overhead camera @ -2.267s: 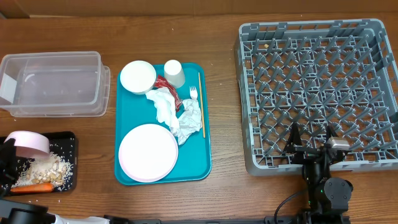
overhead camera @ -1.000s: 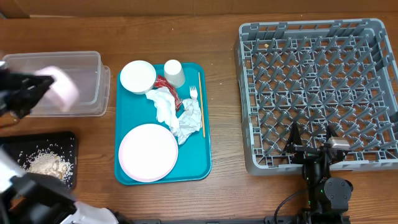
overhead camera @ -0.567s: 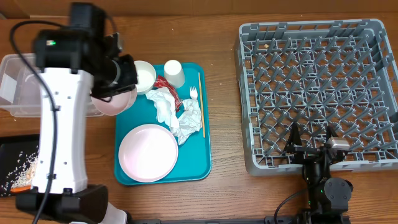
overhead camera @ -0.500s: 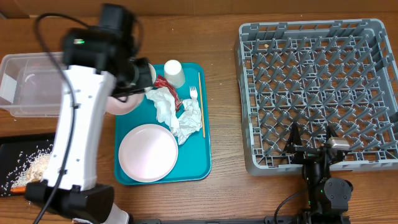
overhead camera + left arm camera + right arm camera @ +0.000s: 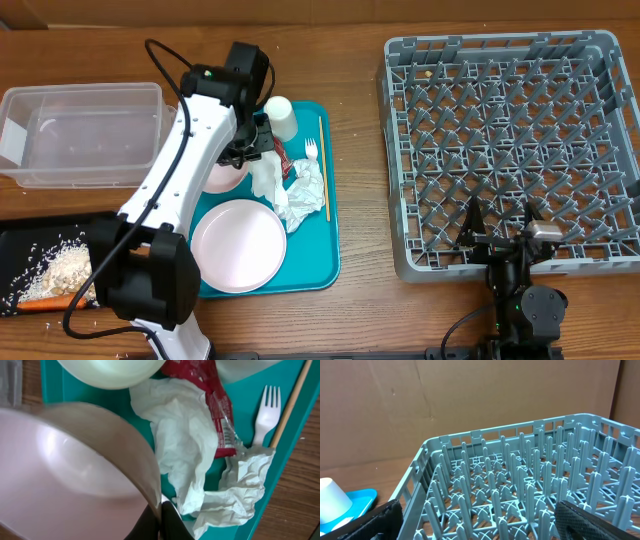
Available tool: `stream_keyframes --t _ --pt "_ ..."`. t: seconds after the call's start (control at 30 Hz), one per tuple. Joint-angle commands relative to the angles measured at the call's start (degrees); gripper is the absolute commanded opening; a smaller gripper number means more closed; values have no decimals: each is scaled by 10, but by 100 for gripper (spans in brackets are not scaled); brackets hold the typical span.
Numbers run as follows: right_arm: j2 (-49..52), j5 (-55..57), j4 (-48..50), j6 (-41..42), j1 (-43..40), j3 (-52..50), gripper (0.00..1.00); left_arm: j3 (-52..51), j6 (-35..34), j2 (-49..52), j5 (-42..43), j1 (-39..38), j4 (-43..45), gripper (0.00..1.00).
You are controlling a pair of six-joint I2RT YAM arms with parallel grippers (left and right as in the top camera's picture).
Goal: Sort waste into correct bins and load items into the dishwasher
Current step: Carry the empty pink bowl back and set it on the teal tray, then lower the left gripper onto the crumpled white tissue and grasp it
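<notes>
The left tool (image 5: 161, 519) is pinching the rim of the pink bowl (image 5: 75, 480), its jaws closed narrow on the thin wall. The bowl is showing as pale pink, round and smooth, with a soft sheen on its inner curve. It is hanging over the left part of the teal tray (image 5: 320, 265), just beside the crumpled napkins (image 5: 185, 455). It is not touching the tray.

A white bowl (image 5: 110, 367) is sitting just beyond the held one. A red wrapper (image 5: 215, 405) is lying partly on the napkins. A white plastic fork (image 5: 265, 410) and a thin wooden stick (image 5: 291, 397) are lying side by side near the tray's right edge. A white cup (image 5: 281, 117) is standing at the tray's far end, and a round plate (image 5: 238, 245) is lying at its near end.

A clear tub (image 5: 85, 135) is sitting on the surface (image 5: 360, 300) to the left of the tray. A black tray (image 5: 30, 240) in front of the tub is holding rice (image 5: 62, 272) and an orange carrot piece (image 5: 60, 300).

The right tool (image 5: 500, 225) is standing with its jaws spread wide and gripping nothing, at the near edge of the grey dish rack (image 5: 510, 140). The rack is sitting well to the right of the teal tray, its upright pegs showing in rows.
</notes>
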Motion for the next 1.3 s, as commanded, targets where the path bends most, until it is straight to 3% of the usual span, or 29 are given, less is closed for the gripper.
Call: stream_keyframes --t 0.0,0.37,0.57,0.63,0.87,1.13,1.27 --pt "-5 5 2 -1 4 -6 100 -52 -10 4 -26 1 29 4" --pt "-5 5 2 -1 4 -6 100 -123 -10 4 -71 1 104 4" --pt "-5 5 2 -1 4 -6 100 -135 -10 4 -42 1 101 4" --pt "-5 5 2 -1 4 -6 100 -137 -10 4 -41 1 99 12" --pt "-5 5 2 -1 4 -6 100 -134 -7 4 -41 1 98 18" --pt "-5 5 2 -1 4 -6 100 13 3 4 -29 1 -41 20" --pt "-5 5 2 -1 4 -6 100 1 3 4 -6 1 -87 34"
